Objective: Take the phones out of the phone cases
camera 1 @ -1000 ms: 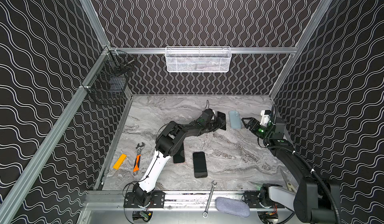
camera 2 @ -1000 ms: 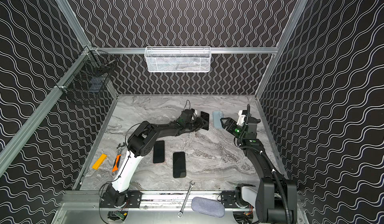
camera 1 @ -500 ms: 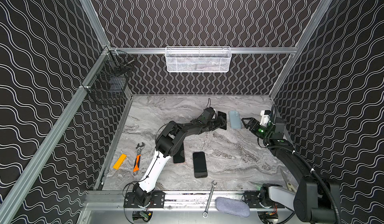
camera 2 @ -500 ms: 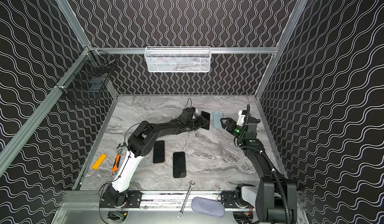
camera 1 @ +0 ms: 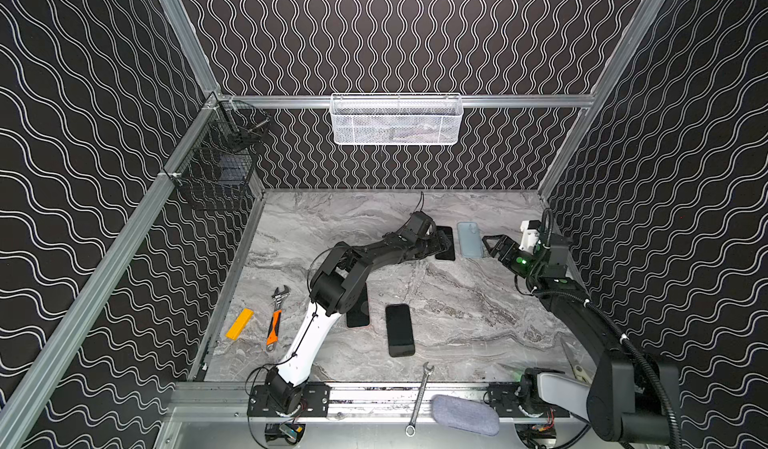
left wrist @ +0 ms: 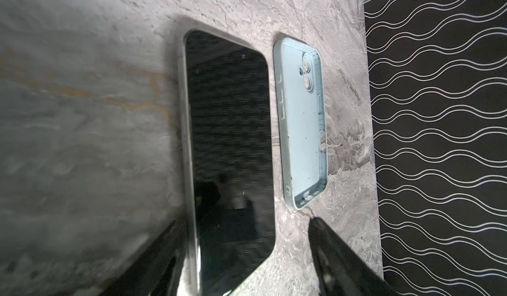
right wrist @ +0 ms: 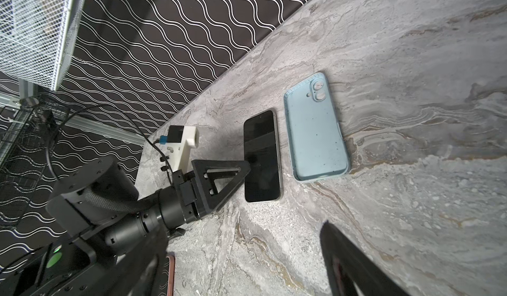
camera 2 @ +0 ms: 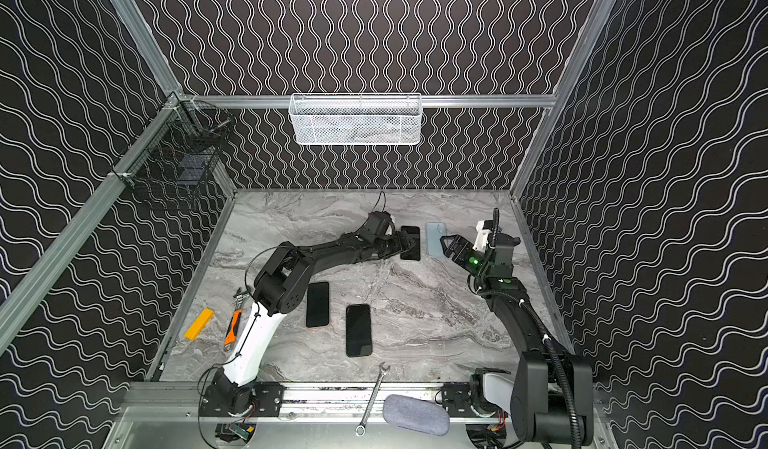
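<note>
Release step, I'd say — phone (left wrist: pixel 227 133) is out of its case (left wrist: pixel 300 127).
Jaws of left gripper (left wrist: pixel 242 222) spread, phone flat btwn them; empty case just past one jaw. Ahead of right gripper (camera 1: pixel 494 246), also spread & empty: the case. Next, prob.: back off w/o nudging — jaw-phone contact too blurred to call.

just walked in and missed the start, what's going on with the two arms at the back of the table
The phone is already out of its light blue case. Both lie flat, side by side but apart, on the far part of the marble table. The left gripper is open, with its fingers on either side of one end of the phone, not clamping it. The right gripper is open beside the case and holds nothing.
</note>
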{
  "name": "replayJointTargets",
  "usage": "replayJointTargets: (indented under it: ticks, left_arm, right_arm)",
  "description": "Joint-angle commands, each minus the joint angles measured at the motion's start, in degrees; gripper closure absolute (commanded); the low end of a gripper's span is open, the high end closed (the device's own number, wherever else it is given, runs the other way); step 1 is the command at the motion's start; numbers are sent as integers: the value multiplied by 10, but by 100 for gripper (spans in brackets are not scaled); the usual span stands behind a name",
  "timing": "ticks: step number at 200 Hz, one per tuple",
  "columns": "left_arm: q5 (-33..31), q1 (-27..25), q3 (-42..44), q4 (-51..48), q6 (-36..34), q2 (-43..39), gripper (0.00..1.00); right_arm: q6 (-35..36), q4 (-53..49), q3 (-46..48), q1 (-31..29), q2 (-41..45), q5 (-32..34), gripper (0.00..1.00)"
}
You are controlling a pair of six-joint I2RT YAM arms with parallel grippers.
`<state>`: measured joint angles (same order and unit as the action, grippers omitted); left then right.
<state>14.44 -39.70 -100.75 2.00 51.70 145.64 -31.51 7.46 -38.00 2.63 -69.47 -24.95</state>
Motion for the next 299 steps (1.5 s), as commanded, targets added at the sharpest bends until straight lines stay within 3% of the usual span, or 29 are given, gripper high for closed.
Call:
replayJointTargets:
  ticks: [1,10,66,97,112,142,178,202,223,247,299]
  left_arm:
    - [6,0,-4,-18,-17,5,26]
    - [7,1,-5,-18,-22,4,25]
    - [28,22,19,-17,-32,-62,16]
    - [47,40,58,-18,-28,-146,8]
    - [60,52,75,-25,-28,-184,2]
    - [104,87,100,-61,-53,-262,1]
    - [97,144,90,-210,-167,-355,1]
    - [133,210,122,-214,-206,-404,1]
    - [128,262,163,-216,-224,-435,1]
    - [161,308,171,-232,-232,-447,1]
    - [56,326,204,-263,-291,-473,1]
  right_arm:
    - [-5,22,-3,-1,-1,-6,5]
    - [-2,16,-9,-1,-3,-8,0]
    - [1,14,-24,-1,9,-21,0]
    - [-31,18,-13,-1,48,33,0]
    - [-19,16,-18,-1,59,6,0]
    - [-13,28,-22,-1,67,-61,0]
    - [-17,23,-15,-1,68,-141,0]
    - [-51,38,1,-4,64,-169,7]
    - [-17,-58,-31,-40,58,-122,5]
    - [18,-155,-76,-147,54,13,0]
    - [-33,-224,-108,-357,15,205,0]
